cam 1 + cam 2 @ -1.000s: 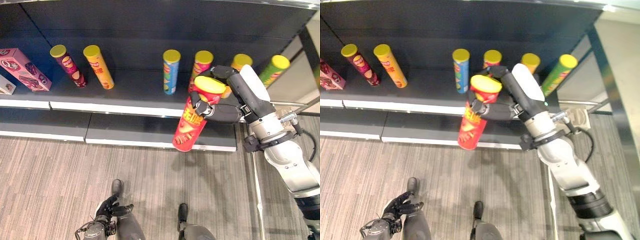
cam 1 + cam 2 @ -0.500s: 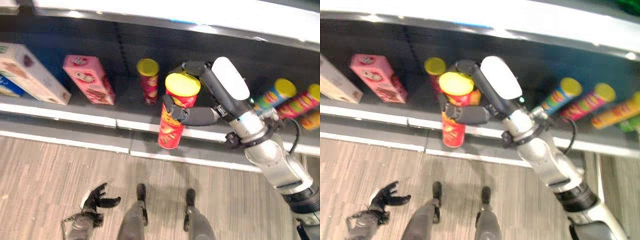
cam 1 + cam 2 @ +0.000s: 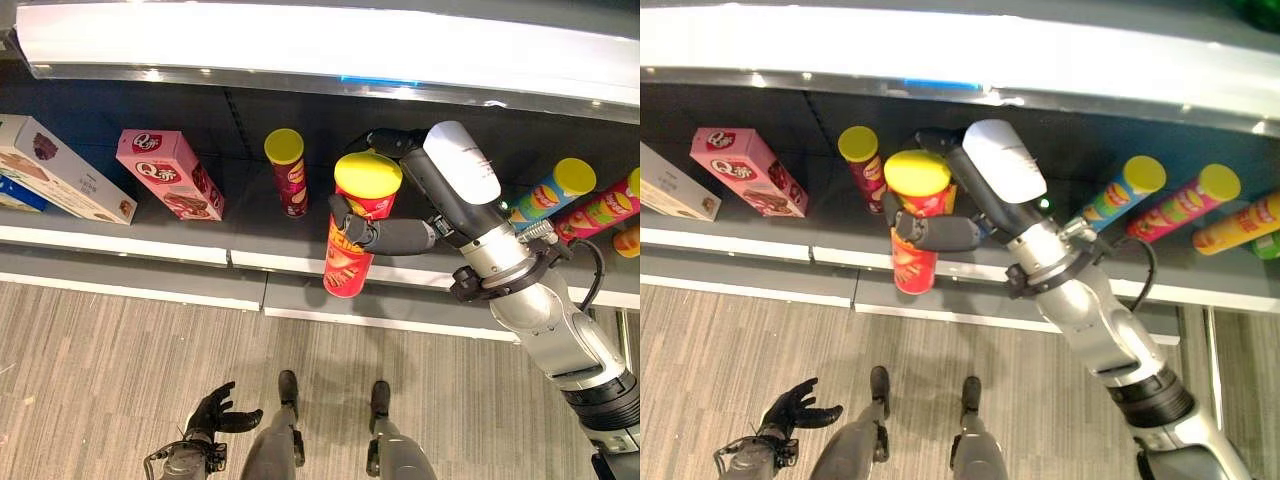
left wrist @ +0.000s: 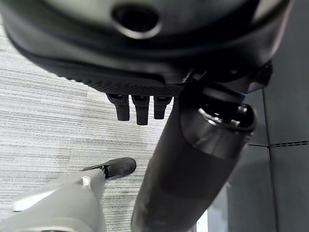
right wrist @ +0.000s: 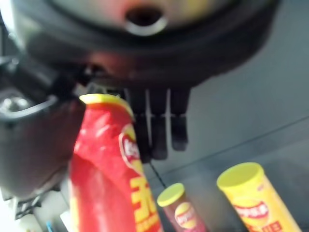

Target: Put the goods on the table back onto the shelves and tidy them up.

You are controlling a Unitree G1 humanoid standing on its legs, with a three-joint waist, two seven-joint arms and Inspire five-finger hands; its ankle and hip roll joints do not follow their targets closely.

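One red canister (image 3: 352,235) upright, yellow lid up, gripped by right robot hand (image 3: 400,232).

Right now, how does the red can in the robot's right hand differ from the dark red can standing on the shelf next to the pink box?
The red can is held off the shelf by the right hand; the dark red can stands on the shelf, untouched. The red can looks bright red and larger in the head views; the dark red can is maroon and looks slimmer. Both are tubes with yellow lids.
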